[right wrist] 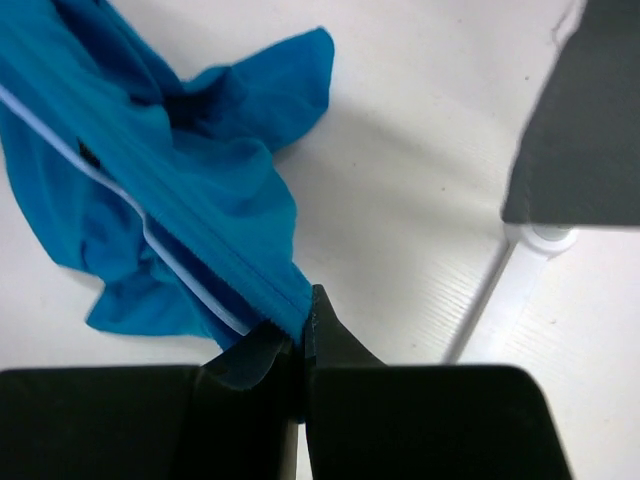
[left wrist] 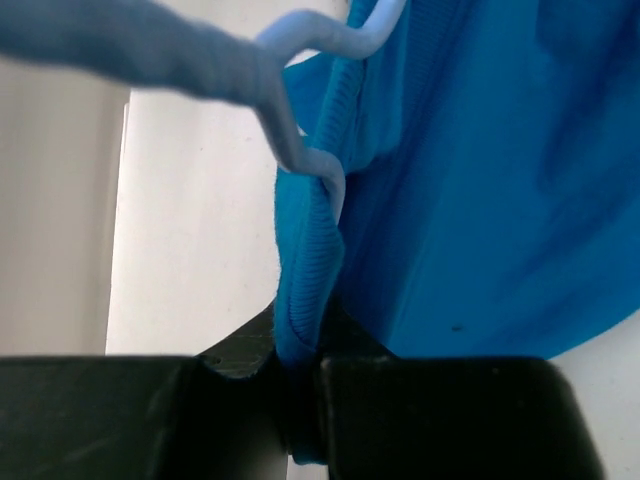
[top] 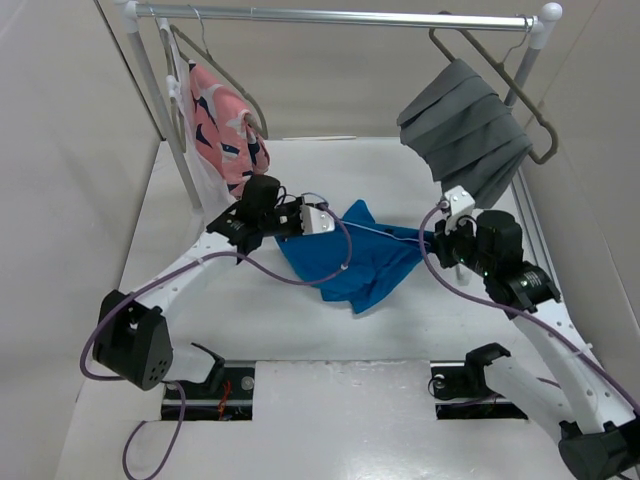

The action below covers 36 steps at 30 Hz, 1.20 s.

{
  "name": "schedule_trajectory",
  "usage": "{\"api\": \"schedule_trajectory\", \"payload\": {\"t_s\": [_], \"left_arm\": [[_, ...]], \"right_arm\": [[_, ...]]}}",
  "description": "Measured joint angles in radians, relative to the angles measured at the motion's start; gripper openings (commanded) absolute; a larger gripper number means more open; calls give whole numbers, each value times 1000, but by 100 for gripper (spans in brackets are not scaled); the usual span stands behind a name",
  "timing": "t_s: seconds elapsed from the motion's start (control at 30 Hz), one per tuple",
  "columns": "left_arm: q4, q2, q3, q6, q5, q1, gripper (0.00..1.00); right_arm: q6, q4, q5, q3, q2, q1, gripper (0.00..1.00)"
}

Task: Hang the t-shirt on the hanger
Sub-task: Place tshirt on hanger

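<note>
Gripping the t-shirt (top: 360,265) at mid-tabletop (top: 300,335), stretched between left end effector (left wrist: 300,370), pinched tight on ribbed edge beside the hanger (left wrist: 330,40) wire, and right end effector (right wrist: 300,340), pinched tight on opposite edge.

The t-shirt (top: 355,265) is held up off the table (top: 250,320), between the left gripper (top: 322,220) and the right gripper (top: 437,238). The hanger (top: 385,232) is laid across it, seemingly partly inside. Behind, on the rail (top: 340,15), a patterned garment (top: 228,135) is hung left and a pleated cloth (top: 465,130) right.
</note>
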<state>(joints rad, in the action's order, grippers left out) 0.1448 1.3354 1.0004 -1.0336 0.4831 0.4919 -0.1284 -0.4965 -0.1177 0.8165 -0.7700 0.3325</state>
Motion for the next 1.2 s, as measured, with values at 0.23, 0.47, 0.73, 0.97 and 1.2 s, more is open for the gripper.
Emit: {"api": "schedule_trajectory", "payload": {"t_s": [0.23,0.47,0.73,0.97,1.2], "left_arm": [[4,32,35,3,-158,65,0],[81,184,205,123,-265,51,0],[-24,140,98,72,-318,78,0],[-206,127,10,-42,-419,90,0],[-235,143,34,-82,-465,92,0]], "right_arm": [[-171,-79,-15,73,-143,8,0],[-244,-100,7,161,-232,54,0],[-253,-182,47,236,-283,54,0],[-268,-270,177,357,-430,113,0],[-269,-363,326,456,-539,188,0]]}}
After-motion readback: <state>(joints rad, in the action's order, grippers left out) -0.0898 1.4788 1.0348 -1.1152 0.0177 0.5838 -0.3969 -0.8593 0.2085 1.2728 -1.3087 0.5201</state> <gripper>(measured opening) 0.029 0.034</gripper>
